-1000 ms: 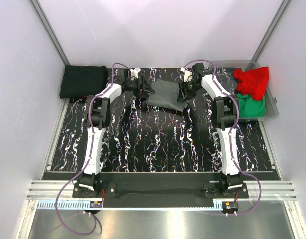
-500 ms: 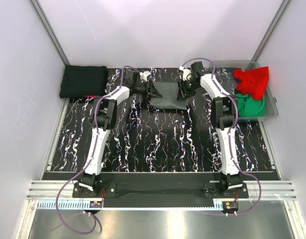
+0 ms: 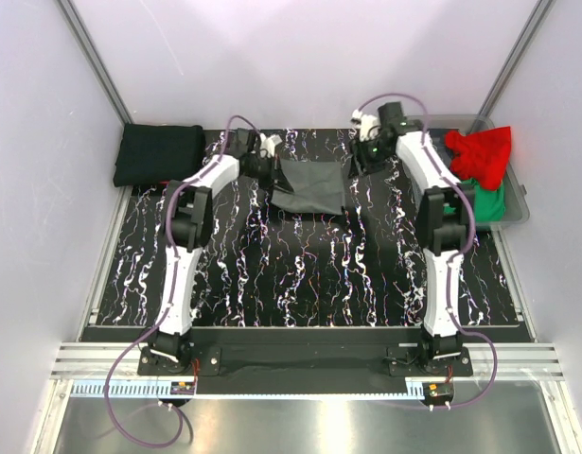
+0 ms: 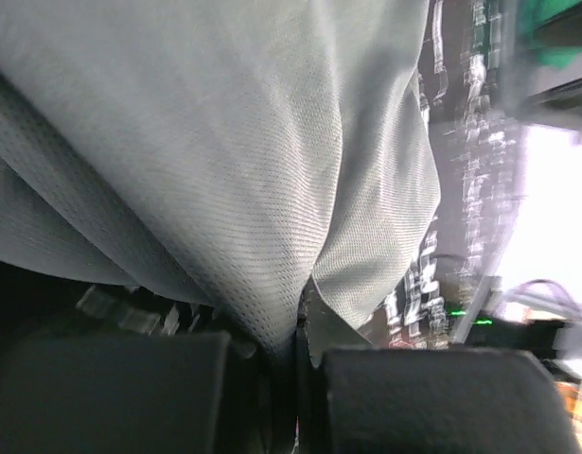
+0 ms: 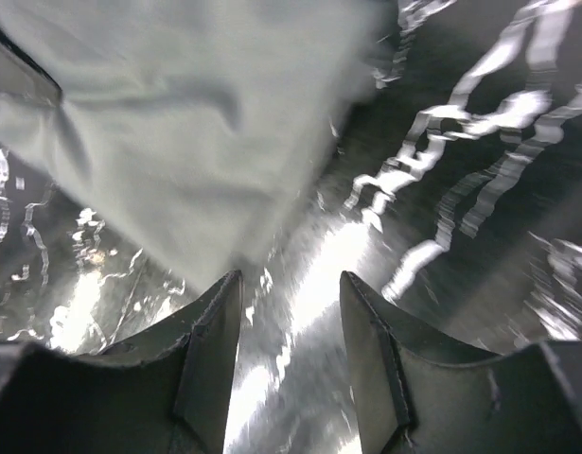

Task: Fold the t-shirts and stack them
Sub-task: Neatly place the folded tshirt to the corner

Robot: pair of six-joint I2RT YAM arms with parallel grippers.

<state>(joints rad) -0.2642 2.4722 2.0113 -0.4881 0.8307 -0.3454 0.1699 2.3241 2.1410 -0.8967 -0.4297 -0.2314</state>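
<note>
The dark grey t-shirt (image 3: 311, 186) lies folded on the mat at the back middle. My left gripper (image 3: 269, 171) is at its left edge, shut on a fold of the grey cloth (image 4: 272, 170), which is pinched between the jaws (image 4: 305, 355). My right gripper (image 3: 367, 157) hovers open just off the shirt's right side, with only the mat between its fingers (image 5: 291, 312). The shirt's edge (image 5: 177, 132) lies ahead and to the left of them. A folded black t-shirt (image 3: 159, 154) sits at the back left. Red (image 3: 481, 153) and green (image 3: 481, 200) t-shirts lie in the bin.
The clear grey plastic bin (image 3: 520, 204) stands at the back right, close to my right arm. The black marbled mat (image 3: 300, 274) covers the table. Pale walls close in the left, back and right sides.
The left gripper has shut on the grey shirt's left edge. The right gripper has drawn back and rightwards off the shirt's right edge. The shirt now lies a little further left.
</note>
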